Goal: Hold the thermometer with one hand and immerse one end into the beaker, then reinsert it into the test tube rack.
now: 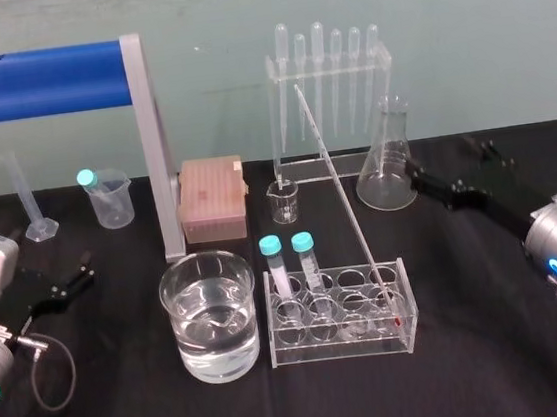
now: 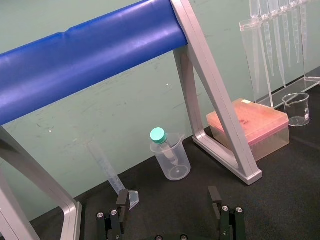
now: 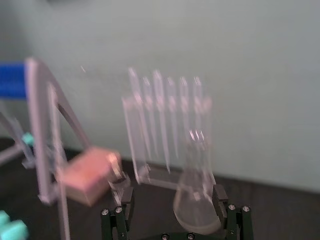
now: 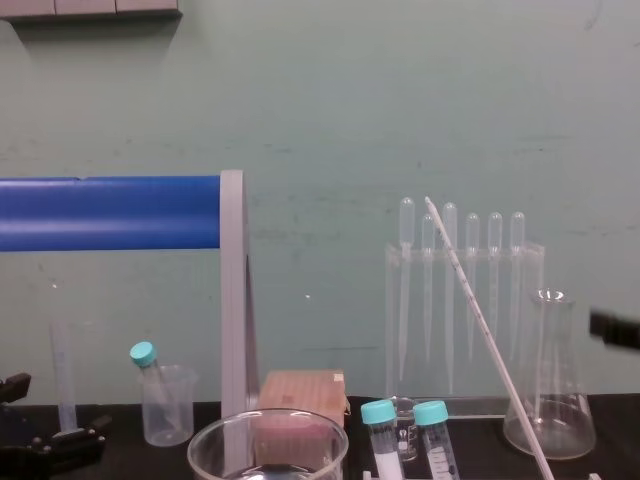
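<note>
From mid-right, the open right gripper (image 1: 427, 184) should pinch the leaning thermometer (image 1: 343, 196) squarely at mid-shaft, well above the test tube rack (image 1: 341, 354); the left gripper (image 1: 80, 273) idles open at mid-left.

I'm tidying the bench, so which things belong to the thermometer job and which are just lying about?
For the job: thermometer, large beaker, test tube rack, right tool beside the conical flask.
Lying about: conical flask, pipette stand, pink box, small plastic beaker, measuring cylinder, idle left tool at left.

Thermometer (image 1: 343, 196) leans in rack (image 1: 342, 349); beaker (image 1: 213, 339) w/ water.
</note>
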